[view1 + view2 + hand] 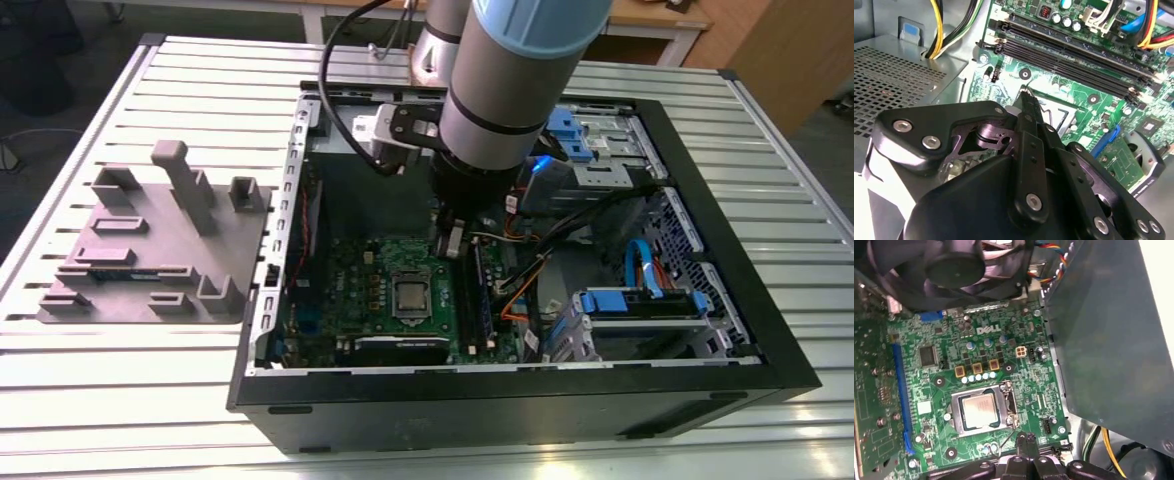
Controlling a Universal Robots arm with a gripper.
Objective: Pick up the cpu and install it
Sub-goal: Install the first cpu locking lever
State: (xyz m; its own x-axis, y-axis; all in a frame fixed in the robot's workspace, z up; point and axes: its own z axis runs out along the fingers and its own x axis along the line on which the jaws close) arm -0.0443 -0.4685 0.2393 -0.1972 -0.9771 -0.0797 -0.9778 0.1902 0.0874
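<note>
The cpu point(979, 410), a small square chip with a silvery top, lies flat inside the metal-framed socket point(955, 414) on the green motherboard point(934, 330). The exterior view shows the cpu point(411, 295) in the middle of the board, inside the open computer case point(534, 405). My gripper point(451, 245) hangs just above the board, a little to the exterior view's right of the socket and farther back. Its black fingers point(1030, 150) meet at the tips with nothing between them, and the gripper point(1024, 436) sits a short way off the socket's edge, not touching the chip.
A grey moulded tray point(147, 250) lies on the slatted table at the exterior view's left. A black fan point(954, 265), memory slots point(1069, 55), blue drive brackets point(641, 300) and orange and yellow cables point(521, 290) crowd the case. The case wall point(1104, 340) stands close beside the gripper.
</note>
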